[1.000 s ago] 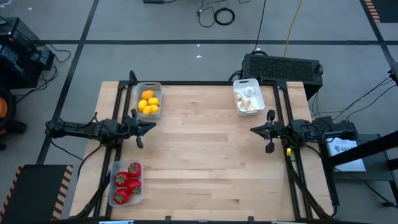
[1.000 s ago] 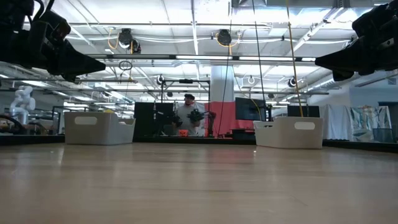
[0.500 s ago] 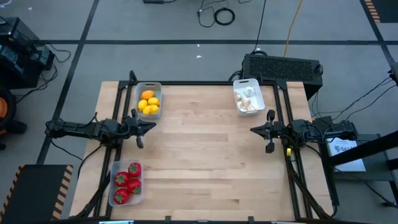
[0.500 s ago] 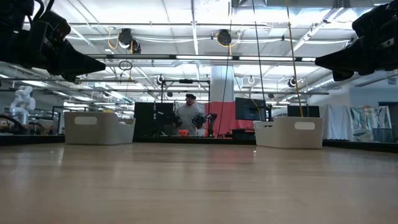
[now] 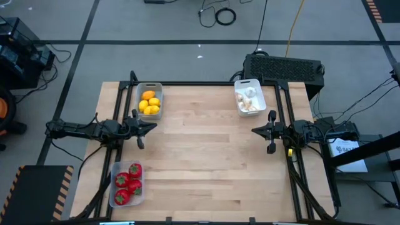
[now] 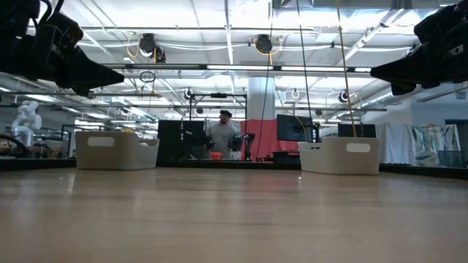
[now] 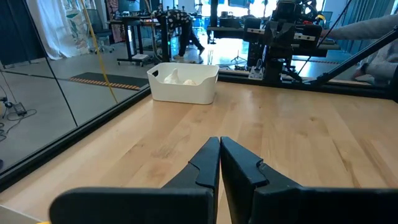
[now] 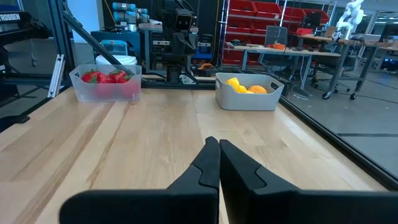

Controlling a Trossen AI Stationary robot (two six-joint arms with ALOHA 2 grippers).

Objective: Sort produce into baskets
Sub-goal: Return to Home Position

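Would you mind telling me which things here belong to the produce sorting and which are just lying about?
Job: lemons in the grey basket, garlic in the white basket, red pieces in the clear basket, left gripper and right gripper, both shut above the table.
Lying about: black box behind the table, cables, a person beyond.

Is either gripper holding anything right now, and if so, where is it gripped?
Nothing is held: the left gripper and right gripper are both shut and empty.

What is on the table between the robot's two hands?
Nothing: in the high view, only bare wooden table lies between the left gripper and the right gripper, both shut.
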